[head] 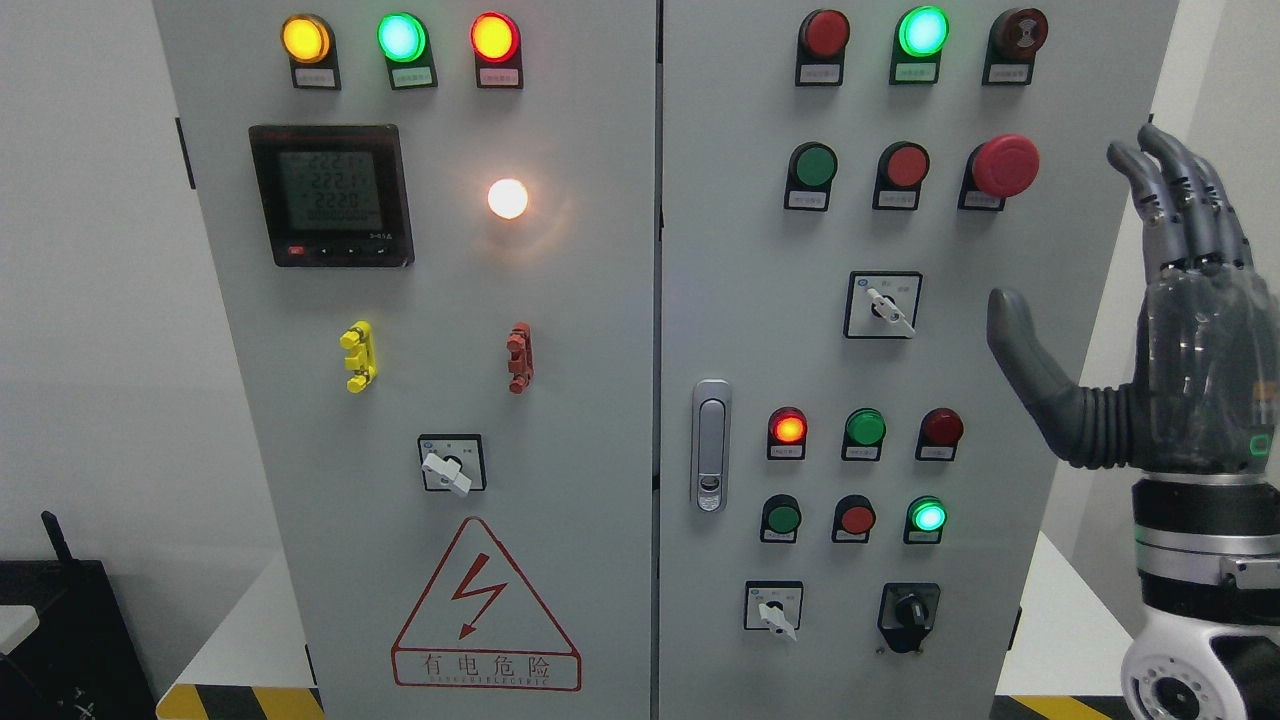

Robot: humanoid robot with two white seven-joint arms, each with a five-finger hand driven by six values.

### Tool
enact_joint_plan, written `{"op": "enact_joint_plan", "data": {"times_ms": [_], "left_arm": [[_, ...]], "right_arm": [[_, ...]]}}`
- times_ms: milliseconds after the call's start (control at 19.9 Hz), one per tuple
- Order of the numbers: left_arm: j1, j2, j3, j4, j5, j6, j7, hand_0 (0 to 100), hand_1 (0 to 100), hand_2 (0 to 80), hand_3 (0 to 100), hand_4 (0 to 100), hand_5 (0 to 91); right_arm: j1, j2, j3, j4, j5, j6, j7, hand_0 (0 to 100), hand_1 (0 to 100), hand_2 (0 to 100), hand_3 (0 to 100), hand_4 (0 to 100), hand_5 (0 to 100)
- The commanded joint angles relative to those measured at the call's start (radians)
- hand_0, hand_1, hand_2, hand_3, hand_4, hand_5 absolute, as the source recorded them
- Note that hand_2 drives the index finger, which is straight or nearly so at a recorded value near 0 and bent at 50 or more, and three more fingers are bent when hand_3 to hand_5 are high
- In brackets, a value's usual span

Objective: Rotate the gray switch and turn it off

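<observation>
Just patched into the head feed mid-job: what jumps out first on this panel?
The glowing white lamp on the left door, right of the digital meter, grabs the eye first, with lit amber, green and red lamps above. Next is the big red mushroom button at the right door's upper right. The right hand is raised open at the cabinet's right edge, apart from the gray switch.
</observation>
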Motion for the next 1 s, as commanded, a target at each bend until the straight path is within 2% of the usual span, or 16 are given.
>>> {"op": "enact_joint_plan", "data": {"times_ms": [0, 953], "left_arm": [[0.000, 0.000, -0.002, 0.014, 0.000, 0.000, 0.005, 12, 39, 0.0, 0, 0, 0.0], [0.000, 0.000, -0.002, 0.014, 0.000, 0.000, 0.004, 12, 39, 0.0, 0, 0, 0.0]], "right_arm": [[0.001, 0.014, 0.004, -0.009, -0.003, -0.001, 0.000, 31, 25, 0, 0, 0, 0], [0.001, 0.020, 0.012, -0.009, -0.003, -0.001, 0.001, 30, 26, 0, 2, 0, 0]]}}
